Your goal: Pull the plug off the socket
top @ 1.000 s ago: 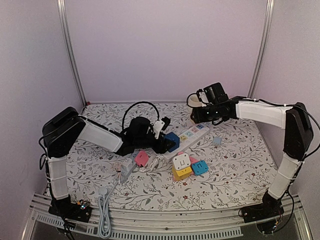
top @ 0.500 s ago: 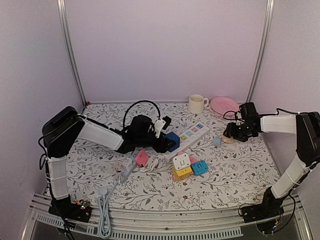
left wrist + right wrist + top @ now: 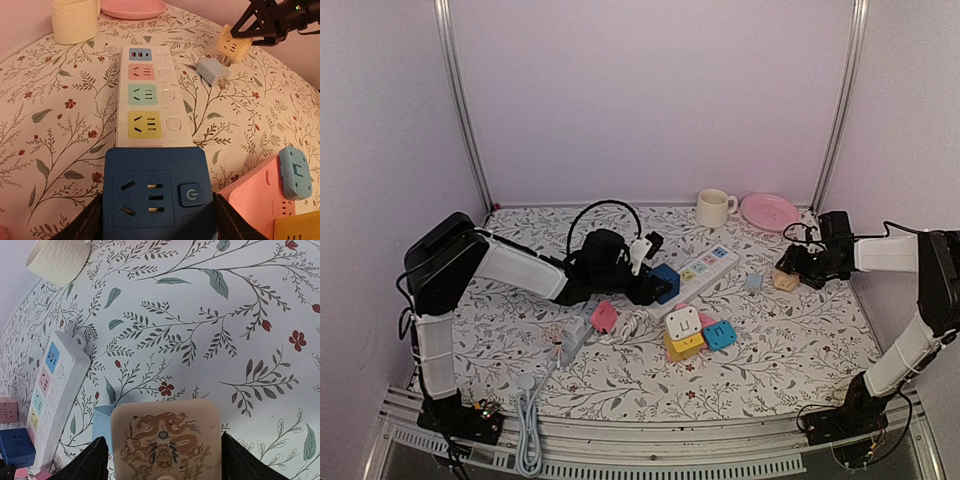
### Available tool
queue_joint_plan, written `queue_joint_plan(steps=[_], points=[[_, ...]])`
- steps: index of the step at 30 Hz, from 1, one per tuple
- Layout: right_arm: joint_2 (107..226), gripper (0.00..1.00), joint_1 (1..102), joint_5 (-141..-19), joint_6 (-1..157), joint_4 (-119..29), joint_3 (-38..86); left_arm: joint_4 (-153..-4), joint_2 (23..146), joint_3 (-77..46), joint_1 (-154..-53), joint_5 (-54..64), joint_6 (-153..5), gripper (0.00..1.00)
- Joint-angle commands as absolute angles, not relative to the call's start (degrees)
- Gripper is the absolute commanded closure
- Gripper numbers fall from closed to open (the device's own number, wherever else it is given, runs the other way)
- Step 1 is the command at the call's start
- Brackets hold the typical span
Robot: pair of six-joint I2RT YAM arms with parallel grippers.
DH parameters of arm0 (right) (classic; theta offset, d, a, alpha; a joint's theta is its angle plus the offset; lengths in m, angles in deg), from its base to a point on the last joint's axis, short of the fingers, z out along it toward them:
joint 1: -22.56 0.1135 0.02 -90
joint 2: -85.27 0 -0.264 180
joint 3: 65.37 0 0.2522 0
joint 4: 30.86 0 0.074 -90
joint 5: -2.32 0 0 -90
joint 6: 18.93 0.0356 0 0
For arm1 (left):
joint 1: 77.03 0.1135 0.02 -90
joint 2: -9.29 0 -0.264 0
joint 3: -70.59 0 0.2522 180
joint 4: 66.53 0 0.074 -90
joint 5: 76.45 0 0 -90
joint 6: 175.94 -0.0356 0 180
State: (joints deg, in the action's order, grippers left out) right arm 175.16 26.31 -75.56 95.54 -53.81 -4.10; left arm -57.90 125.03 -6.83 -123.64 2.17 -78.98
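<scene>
The right gripper (image 3: 164, 460) is opening around the cream plug (image 3: 165, 437), one finger on each side of its dragon-printed body, and is letting go of it low over the right part of the table (image 3: 790, 340). Whether the plug touches the cloth cannot be told. It is well apart from the white power strip (image 3: 172, 107), whose coloured outlets all show bare, so the plug looks already out of its socket. What seems left is to put it down cleanly. The best way is probably to keep it low over open cloth while the fingers spread, so it neither drops nor tips. It should also land clear of the pale blue adapter (image 3: 212, 70), which lies between the plug and the strip. The left gripper (image 3: 159, 220) is pressed onto the blue socket block (image 3: 157, 192) at the near end of the strip, a finger on each flank. That hold likely steadies the strip, and there is no need to loosen it before the right side lets go. The mug (image 3: 75, 20) and pink plate (image 3: 132, 7) stand beyond the far end, out of the way.
</scene>
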Motion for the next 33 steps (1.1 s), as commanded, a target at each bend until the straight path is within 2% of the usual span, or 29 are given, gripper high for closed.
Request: queue_joint_plan(steps=[1, 5, 14, 21, 26, 29, 33], points=[[172.8, 0.18, 26.1, -77.9, 94.7, -53.4, -3.5, -69.3, 127.7, -5.6, -124.3, 1.0, -76.9, 1.0], [172.5, 0.13, 26.1, -80.1, 93.9, -55.3, -2.6, -69.5, 127.7, -5.9, -124.3, 0.8, -77.0, 1.0], [168.7, 0.13, 26.1, -88.2, 91.6, -61.6, 0.6, -70.3, 127.3, -6.5, -124.3, 0.8, -77.3, 1.0], [166.7, 0.14, 29.2, -83.9, 91.0, -62.5, 3.1, -70.2, 127.5, -7.1, -124.4, 0.4, -77.1, 1.0], [171.2, 0.26, 36.8, -77.7, 93.1, -58.3, 5.5, -70.0, 127.6, -7.5, -124.5, 0.3, -76.8, 1.0], [176.5, 0.38, 41.0, -72.7, 95.6, -54.0, 7.7, -69.9, 127.7, -7.4, -124.6, 0.3, -76.5, 1.0], [183.5, 0.6, 45.4, -67.7, 98.6, -49.3, 11.6, -69.8, 127.9, -7.3, -124.8, 0.1, -76.1, 1.0]])
